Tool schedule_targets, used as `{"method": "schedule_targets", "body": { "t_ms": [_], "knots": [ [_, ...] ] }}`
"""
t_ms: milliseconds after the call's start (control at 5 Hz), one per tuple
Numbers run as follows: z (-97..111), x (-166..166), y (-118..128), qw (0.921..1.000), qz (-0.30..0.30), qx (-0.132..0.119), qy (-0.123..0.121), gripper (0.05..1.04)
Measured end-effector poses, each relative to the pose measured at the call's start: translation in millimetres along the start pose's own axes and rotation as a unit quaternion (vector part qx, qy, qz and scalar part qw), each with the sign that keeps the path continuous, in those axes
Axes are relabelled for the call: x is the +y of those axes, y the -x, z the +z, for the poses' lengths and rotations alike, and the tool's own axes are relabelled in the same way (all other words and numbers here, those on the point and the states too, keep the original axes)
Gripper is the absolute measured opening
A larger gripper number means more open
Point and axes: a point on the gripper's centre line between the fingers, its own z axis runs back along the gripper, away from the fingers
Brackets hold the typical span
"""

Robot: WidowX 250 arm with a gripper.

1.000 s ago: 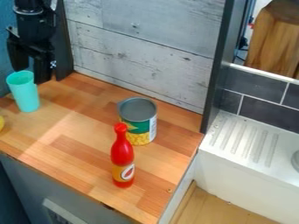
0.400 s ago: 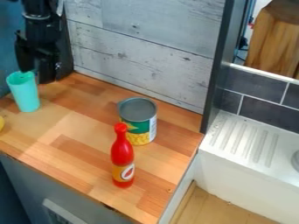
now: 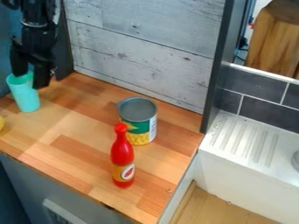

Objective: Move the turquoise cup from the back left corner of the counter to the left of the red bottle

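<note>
— Over the upper left of the wooden counter (image 3: 81, 127), what to make of the black gripper (image 3: 30, 81)?

— Hangs right at the mouth of the turquoise cup (image 3: 26, 97), with fingers plainly parted, one at the opening, the other outside the right rim. Holds nothing, by the look of it.

— Touching the rim, or just short of it?

— Cannot tell; too closely overlapped from this angle.

— And the cup itself?

— Stands upright on the counter, near the far left corner. Looks like thin plastic: probably light, fairly stiff, with a little give at the lip. Unlikely to shatter, but easy to tip with a careless nudge.

— Best taken where?

— Across the upper wall, just below the rim, with a finger on each opposite side. Might slip on account of the smooth, tapering sides, so better gripped squarely and gently than squeezed hard.

— Farther out?

— Near the counter's middle, well apart from the cup, see the tin can (image 3: 140, 127), upright. Just in front of it, find the red bottle (image 3: 122, 155), also upright. At the left edge, glimpse part of a yellow thing (image 3: 1, 123), too cut off to name.
</note>
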Motion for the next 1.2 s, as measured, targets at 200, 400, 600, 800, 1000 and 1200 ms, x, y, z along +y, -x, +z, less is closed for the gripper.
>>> {"method": "schedule_targets", "body": {
  "t_ms": [200,400,600,800,1000,1200],
  "knots": [
    [-5.1,-2.6,2.2,1.0,0.003,0.005,0.0,1.001],
    [-5.7,-2.4,0.4,1.0,0.004,0.0,0.0,1.001],
    [-20.9,-9.2,-2.4,0.9998,-0.001,0.012,0.018,1.001],
    [-21.2,-10.7,-6.2,0.9996,-0.001,0.006,0.028,0.968],
    [-24.4,-10.0,-8.9,0.9993,0.0,0.013,0.033,0.723],
    [-21.5,-6.1,-11.3,0.9994,0.008,0.014,0.03,0.464]
  ]
}}
